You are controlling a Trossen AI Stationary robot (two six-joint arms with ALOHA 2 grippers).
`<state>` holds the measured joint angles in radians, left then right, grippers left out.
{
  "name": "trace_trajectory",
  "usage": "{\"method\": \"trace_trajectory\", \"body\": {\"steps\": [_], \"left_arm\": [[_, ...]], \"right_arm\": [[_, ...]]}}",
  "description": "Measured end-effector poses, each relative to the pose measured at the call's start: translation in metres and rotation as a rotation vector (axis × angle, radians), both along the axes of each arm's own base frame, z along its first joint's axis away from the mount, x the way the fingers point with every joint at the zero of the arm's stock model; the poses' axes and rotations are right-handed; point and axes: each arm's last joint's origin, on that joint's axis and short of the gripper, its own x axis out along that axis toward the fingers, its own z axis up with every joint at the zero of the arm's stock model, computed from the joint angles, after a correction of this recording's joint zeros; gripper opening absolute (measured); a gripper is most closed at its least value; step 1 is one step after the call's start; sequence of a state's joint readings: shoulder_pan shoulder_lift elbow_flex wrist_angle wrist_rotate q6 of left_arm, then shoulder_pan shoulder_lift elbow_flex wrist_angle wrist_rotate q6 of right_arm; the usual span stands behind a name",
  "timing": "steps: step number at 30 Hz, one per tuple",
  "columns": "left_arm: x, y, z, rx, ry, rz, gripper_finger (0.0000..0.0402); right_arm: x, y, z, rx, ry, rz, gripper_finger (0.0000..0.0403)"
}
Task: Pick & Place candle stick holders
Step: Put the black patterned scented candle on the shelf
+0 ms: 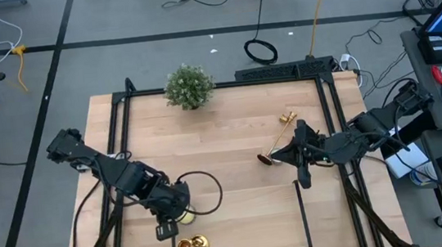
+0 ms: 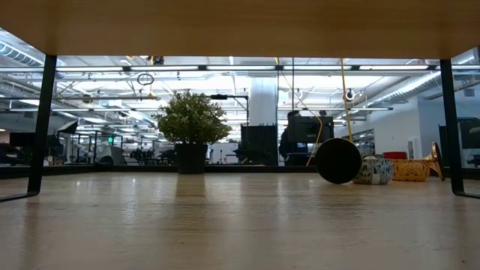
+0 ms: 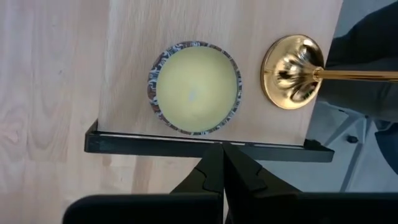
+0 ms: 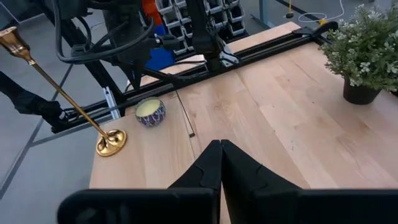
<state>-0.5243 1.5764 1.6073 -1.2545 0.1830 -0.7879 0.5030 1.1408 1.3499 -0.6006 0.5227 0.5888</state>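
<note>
Your left gripper [image 3: 222, 168] is shut on nothing, hovering over a small patterned candle jar [image 3: 194, 87] near the bench [image 1: 230, 213] front edge. Beside the jar stands a shiny gold candle stick holder [image 3: 292, 71], slim stem on a round flared base. Your right gripper [image 4: 221, 163] is shut and empty too, next to a second holder [image 1: 276, 142] lying tipped. You can't clearly make out a third.

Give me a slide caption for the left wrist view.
Shut left gripper above a patterned candle jar, beside a gold candlestick holder.

Two black jointed arms, looping black cables.
</note>
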Motion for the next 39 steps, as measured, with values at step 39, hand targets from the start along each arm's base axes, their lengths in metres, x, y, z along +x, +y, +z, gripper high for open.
{"method": "trace_trajectory", "body": {"steps": [39], "left_arm": [[0.038, 0.014, -0.022, 0.021, -0.063, -0.115, 0.0000]], "right_arm": [[0.000, 0.000, 0.000, 0.003, 0.002, 0.000, 0.0000]]}}
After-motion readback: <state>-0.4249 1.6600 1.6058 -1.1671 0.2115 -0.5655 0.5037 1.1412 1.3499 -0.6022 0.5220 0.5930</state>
